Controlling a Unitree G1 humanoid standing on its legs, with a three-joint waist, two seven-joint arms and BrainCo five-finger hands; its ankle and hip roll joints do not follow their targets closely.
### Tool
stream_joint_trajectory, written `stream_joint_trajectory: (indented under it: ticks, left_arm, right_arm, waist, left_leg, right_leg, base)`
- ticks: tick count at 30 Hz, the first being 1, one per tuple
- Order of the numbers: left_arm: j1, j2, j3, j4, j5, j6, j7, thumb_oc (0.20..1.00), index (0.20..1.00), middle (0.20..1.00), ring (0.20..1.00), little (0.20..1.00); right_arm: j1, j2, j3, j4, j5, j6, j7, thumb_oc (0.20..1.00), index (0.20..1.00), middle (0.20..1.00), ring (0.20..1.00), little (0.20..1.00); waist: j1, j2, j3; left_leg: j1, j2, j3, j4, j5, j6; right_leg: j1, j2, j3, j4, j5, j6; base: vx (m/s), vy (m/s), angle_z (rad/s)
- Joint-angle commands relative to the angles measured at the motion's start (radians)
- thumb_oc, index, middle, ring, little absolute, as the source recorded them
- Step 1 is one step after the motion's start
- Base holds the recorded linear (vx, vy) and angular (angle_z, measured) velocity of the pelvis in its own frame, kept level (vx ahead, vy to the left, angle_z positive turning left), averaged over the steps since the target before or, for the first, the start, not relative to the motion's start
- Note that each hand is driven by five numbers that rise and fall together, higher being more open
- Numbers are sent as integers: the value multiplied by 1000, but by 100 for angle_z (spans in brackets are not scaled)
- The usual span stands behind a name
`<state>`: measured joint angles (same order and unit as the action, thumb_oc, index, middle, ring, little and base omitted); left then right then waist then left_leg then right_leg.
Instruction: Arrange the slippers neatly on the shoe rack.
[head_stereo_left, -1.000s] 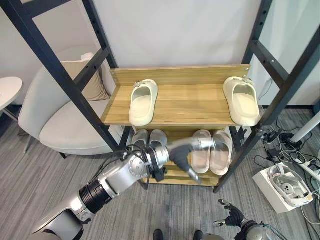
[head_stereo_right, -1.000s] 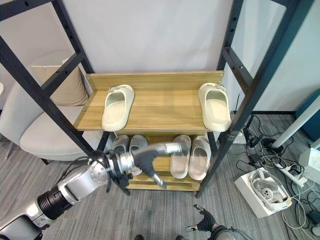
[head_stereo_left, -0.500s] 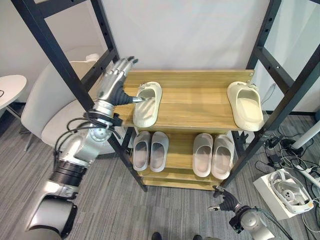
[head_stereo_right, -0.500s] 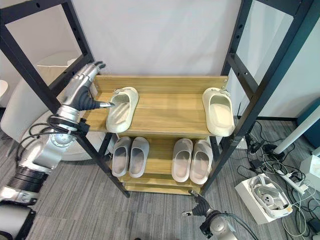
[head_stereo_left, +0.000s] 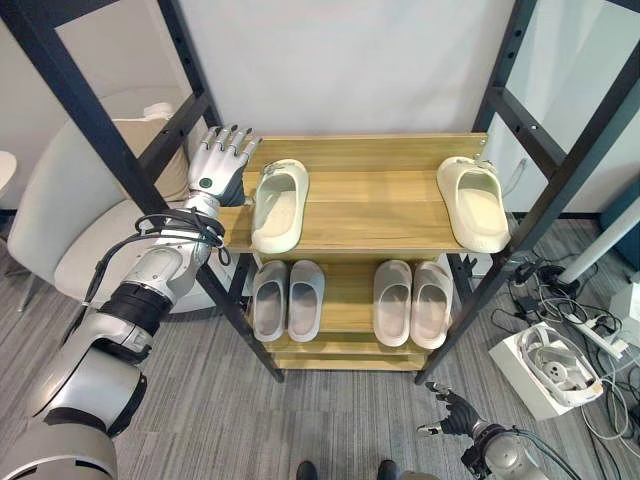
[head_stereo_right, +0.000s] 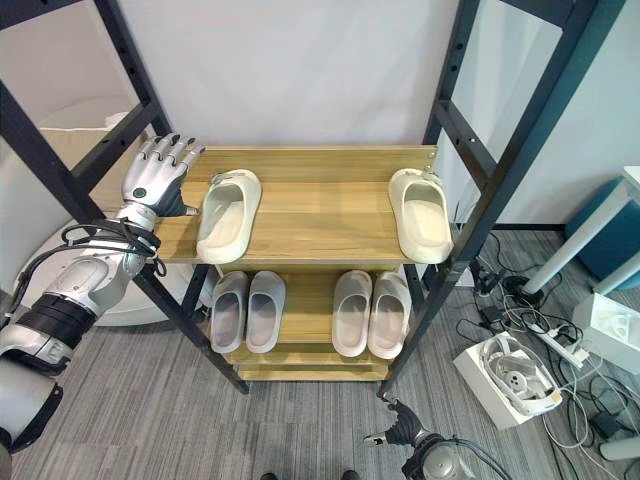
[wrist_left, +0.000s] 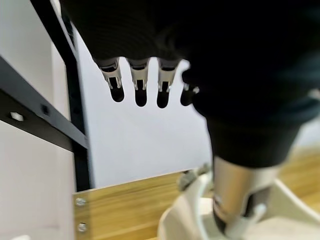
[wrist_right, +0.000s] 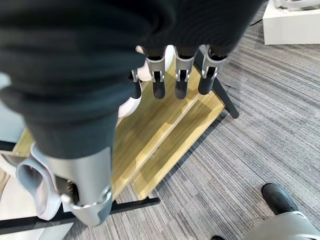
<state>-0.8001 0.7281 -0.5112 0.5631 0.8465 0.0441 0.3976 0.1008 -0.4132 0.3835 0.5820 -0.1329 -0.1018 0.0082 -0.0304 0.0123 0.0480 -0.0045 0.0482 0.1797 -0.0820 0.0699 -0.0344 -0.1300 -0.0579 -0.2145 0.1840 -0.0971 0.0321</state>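
Two cream slippers lie far apart on the top shelf of the wooden shoe rack: one at its left end, the other at its right end. My left hand is raised at the shelf's left edge beside the left slipper, open, with its fingers spread upward. In the left wrist view its thumb rests against that slipper's rim. My right hand hangs low near the floor in front of the rack, open and holding nothing.
On the lower shelf stand a grey pair and a pale pair. Black frame posts flank the rack. A light armchair is at the left. A white box and cables lie on the floor at the right.
My left hand has risen from in front of the lower shelf to the top shelf's left end beside the left slipper. The camera has shifted. My right hand stays low.
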Motion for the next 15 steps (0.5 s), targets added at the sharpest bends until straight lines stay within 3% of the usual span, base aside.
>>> stream_joint_trajectory:
  ticks: [1, 15]
  left_arm:
    - [-154, 7, 22, 81, 13, 54, 46, 1000, 1000, 1000, 1000, 1000]
    - [-350, 39, -113, 364, -35, 95, 45, 1000, 1000, 1000, 1000, 1000]
  right_arm:
    - [-20, 1, 21, -63, 42, -48, -26, 1000, 1000, 1000, 1000, 1000]
    - [-7, -40, -6, -103, 71, -57, -47, 1000, 1000, 1000, 1000, 1000]
  waist:
    - [-4, -63, 36]
    - [-33, -66, 84]
  left_leg:
    - [39, -34, -17, -5, -90, -5]
    - [4, -30, 21, -5, -83, -1]
  right_leg:
    - [135, -79, 3, -254, 196, 134]
    - [64, -72, 40, -241, 216, 144]
  base:
    - [0, 0, 0]
    - [-13, 14, -13]
